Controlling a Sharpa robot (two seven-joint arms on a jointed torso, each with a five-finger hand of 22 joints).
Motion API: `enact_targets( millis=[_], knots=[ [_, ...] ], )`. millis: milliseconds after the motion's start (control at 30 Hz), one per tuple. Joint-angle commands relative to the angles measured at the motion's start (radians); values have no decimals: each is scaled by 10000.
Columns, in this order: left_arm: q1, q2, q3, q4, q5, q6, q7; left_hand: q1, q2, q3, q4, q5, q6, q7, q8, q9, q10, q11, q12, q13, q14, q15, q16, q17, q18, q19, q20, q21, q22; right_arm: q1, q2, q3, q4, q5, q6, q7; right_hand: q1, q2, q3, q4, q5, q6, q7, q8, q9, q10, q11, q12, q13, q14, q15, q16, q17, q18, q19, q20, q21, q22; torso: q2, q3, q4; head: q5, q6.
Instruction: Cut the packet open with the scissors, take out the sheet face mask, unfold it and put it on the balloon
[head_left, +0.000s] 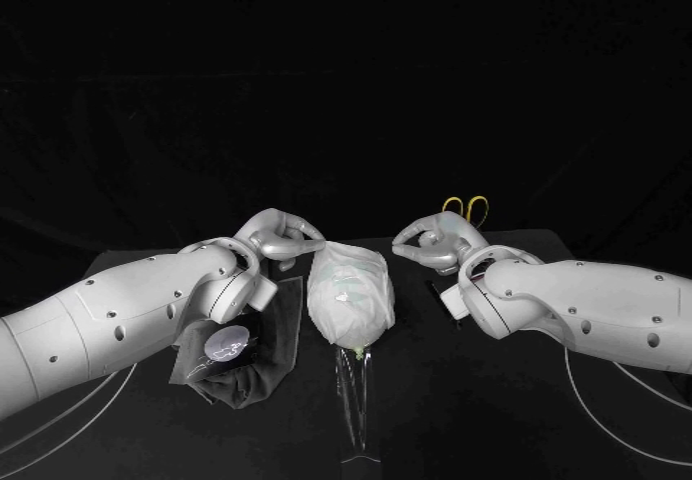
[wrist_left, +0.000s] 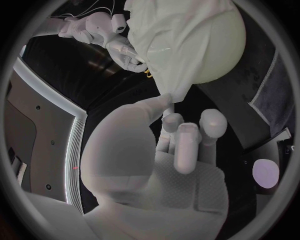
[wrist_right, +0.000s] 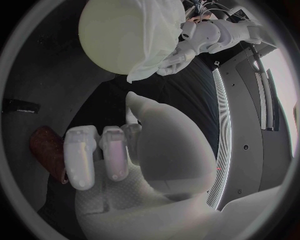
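The mask (head_left: 351, 285) is lying draped over the balloon (wrist_left: 219, 50), which is sitting on a clear stand (head_left: 355, 400) at the middle of the table (head_left: 476, 420). The sheet is hanging in folds and wrinkles rather than lying smooth.

The left hand (head_left: 281, 240) is hovering at about 10 o'clock from the balloon. In the left wrist view its thumb (wrist_left: 156, 105) is touching a hanging corner of the mask, but I cannot tell whether that corner is being pinched or only touched. The right hand (head_left: 437, 245) is waiting at about 2 o'clock, just beside the sheet. Its fingers (wrist_right: 115, 152) are curling in with nothing showing between them.

The mask is probably going to feel wet, limp and clingy, and it is likely to tear if tugged hard. It is best taken by its free edges or corners, one on each side, and drawn outward gently. The balloon is light and round and is likely to rock or roll off the stand under any sideways push, so pulls on the two sides should be balancing each other.

The scissors (head_left: 464, 207) are standing upright at about 1 o'clock, beyond the right hand, with just the yellow handles peeking out. At about 8 o'clock a dark cloth (head_left: 238, 375) is lying partly under the left arm, with a small shiny thing (head_left: 227, 346) on it that I cannot identify. I cannot make out the packet, and the balloon's far side is hidden.
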Motion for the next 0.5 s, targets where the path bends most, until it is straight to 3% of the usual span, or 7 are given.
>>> enact_targets(
  millis=[33,133,167,233,300,433,500],
  knots=[
    [18,44,21,-6,-42,71,157,-10,53,66,-13,33,-33,62,19,819,15,-76,43,-15,128,60,41,205,-187,60,-7,48,9,2,24,11,-69,-188,412,-208,-197,17,93,35,45,9,-11,115,250,423,-53,-18,1834,1051,-53,35,2633,-140,1035,-90,67,2627,12,-7,-4,-2,-10],
    [21,47,24,2,-73,139,136,-10,53,66,-13,33,-33,62,19,819,15,-76,43,-15,128,60,41,205,-187,60,-7,48,9,4,58,14,-155,-125,849,-429,-770,-94,-2,378,43,-318,48,18,274,213,11,-383,1601,1051,-8,35,2633,-140,1035,-72,67,2627,6,-13,2,-10,-37],
    [22,47,25,3,-85,162,126,-10,53,66,-13,33,-33,62,19,819,15,-76,43,-15,128,60,41,205,-187,60,-7,48,9,4,76,14,-187,-81,990,-475,-1422,-231,-296,864,8,-712,202,-280,162,104,188,-551,1499,1051,108,35,2633,-140,1035,-3,67,2627,1,-13,7,-13,-42],
    [23,42,27,3,-99,197,108,-12,52,71,-17,34,-38,63,23,824,13,-76,43,-14,129,60,42,207,-189,69,-6,53,22,5,115,14,-238,-22,1198,-527,-2042,-452,-665,1327,131,-1019,449,-568,42,75,322,-578,1487,1051,238,35,2633,-140,1035,53,67,2627,-4,-10,17,-23,-42],
    [24,36,28,-5,-113,232,86,-12,52,71,-17,34,-38,63,23,824,13,-76,43,-14,129,60,42,207,-189,69,-6,53,22,5,185,15,-301,31,1448,-578,-2597,-625,-1142,1807,64,-1267,592,-926,-113,37,470,-605,1479,1051,385,35,2633,-140,1035,198,67,2627,-7,-10,20,-24,-33],
    [24,35,28,-18,-126,275,52,-12,52,71,-17,34,-38,63,23,824,13,-76,43,-14,129,60,42,207,-189,69,-6,53,22,4,314,14,-364,110,1653,-589,-2848,-559,-1507,1837,59,-1357,665,-1208,-241,5,555,-616,1481,1051,461,35,2633,-140,1035,306,67,2627,-2,-12,20,-19,-39],
    [25,38,29,-22,-134,296,33,-12,52,71,-17,34,-38,63,23,824,13,-76,43,-14,129,60,42,207,-189,69,-6,53,22,4,374,14,-385,150,1682,-562,-2849,-558,-1510,1837,59,-1357,665,-1210,-242,6,555,-615,1481,1051,462,35,2633,-140,1035,307,67,2627,6,-14,23,-29,-43]
  ],
)
